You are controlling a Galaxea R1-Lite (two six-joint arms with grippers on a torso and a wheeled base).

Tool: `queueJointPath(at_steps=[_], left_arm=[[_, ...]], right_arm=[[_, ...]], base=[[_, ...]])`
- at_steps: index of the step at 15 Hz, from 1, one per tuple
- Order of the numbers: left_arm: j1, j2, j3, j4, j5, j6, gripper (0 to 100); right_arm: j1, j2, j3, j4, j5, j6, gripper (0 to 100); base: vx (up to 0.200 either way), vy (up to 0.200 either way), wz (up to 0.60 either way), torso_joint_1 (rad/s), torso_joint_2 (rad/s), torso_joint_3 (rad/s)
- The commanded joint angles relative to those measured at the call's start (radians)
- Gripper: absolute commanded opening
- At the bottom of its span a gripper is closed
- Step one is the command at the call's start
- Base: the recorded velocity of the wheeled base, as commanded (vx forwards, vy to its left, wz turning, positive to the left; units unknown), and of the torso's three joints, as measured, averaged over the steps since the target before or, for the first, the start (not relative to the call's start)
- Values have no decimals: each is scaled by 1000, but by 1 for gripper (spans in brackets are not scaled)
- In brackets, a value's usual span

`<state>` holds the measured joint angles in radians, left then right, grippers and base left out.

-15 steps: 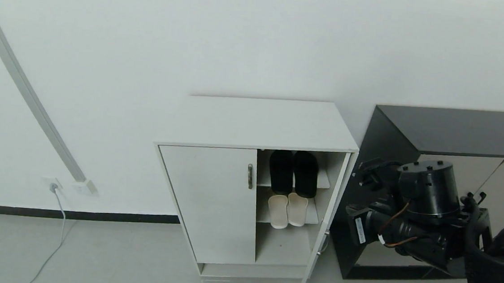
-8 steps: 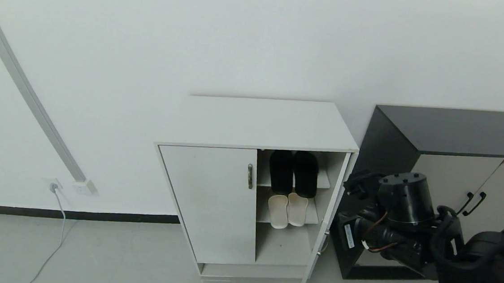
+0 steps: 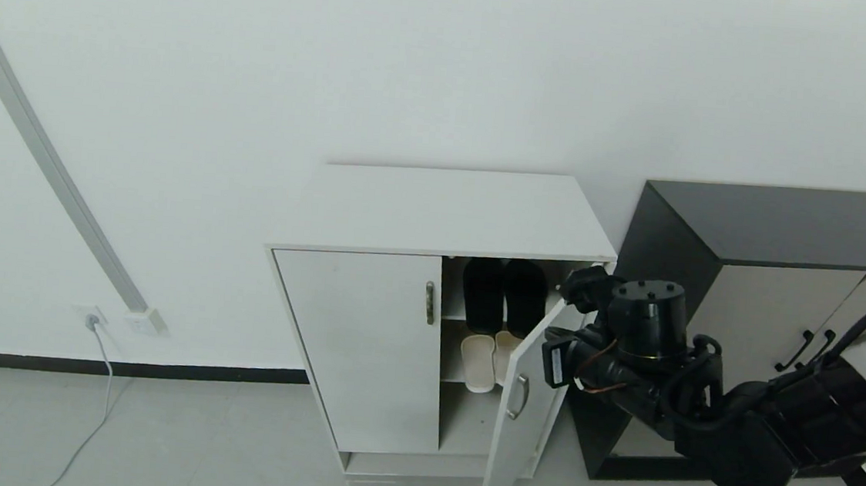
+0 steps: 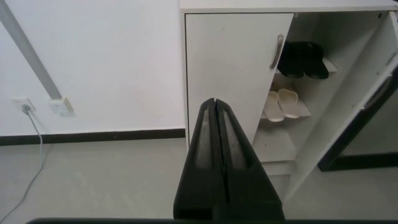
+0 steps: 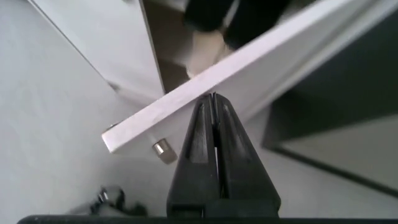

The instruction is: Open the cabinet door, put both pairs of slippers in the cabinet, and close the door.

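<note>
Right door (image 3: 530, 436) of cabinet (image 3: 443, 213) stands ajar, about half swung. Both pairs are shelved: black slippers (image 3: 502, 295) at 12 o'clock of white slippers (image 3: 479, 359).

Right gripper (image 3: 575, 283), fingers pressed together and holding nothing, rests against the door's outer face at its 1 o'clock corner.

Judgement: push steadily along the arc and avoid slipping over the top edge.

Left gripper (image 4: 214, 102) is closed and empty, well apart.

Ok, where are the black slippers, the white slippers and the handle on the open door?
black slippers (image 3: 485, 293), head view, middle of the left slipper.
white slippers (image 3: 476, 361), head view, middle of the left slipper.
open door's handle (image 3: 518, 396), head view, middle of its bar.
</note>
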<state>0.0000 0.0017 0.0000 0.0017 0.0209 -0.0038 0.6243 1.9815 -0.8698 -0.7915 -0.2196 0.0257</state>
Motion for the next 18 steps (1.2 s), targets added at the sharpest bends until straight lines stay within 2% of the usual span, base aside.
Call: queueJointPath(at_steps=[1,3,5,7,9,17,18], left_arm=[[0,1,0,0,1,-1,0],[0,1,0,0,1,-1,0],[0,1,0,0,-1,1,0],[0,0,0,0,-1,1,0],[0,1,0,0,-1,1,0],[0,1,0,0,-2,2,0],[0,0,0,0,-2,2,0]], right_arm=[[3,31,12,-64,46,19,0],[2,30,78,-192,105,28,0],[0,26,126,-258,109,28,0],[-1,7,245,-350,149,28,0],[0,3,304,-388,175,23,0],[6,3,405,-459,177,23,0],[8,3,410,-459,177,23,0]], base=[[0,0,0,0,0,0],[0,0,0,0,0,0],[0,0,0,0,0,0],[0,0,0,0,0,0],[0,0,0,0,0,0],[200,0,0,2,2,3],[0,0,0,0,0,0]])
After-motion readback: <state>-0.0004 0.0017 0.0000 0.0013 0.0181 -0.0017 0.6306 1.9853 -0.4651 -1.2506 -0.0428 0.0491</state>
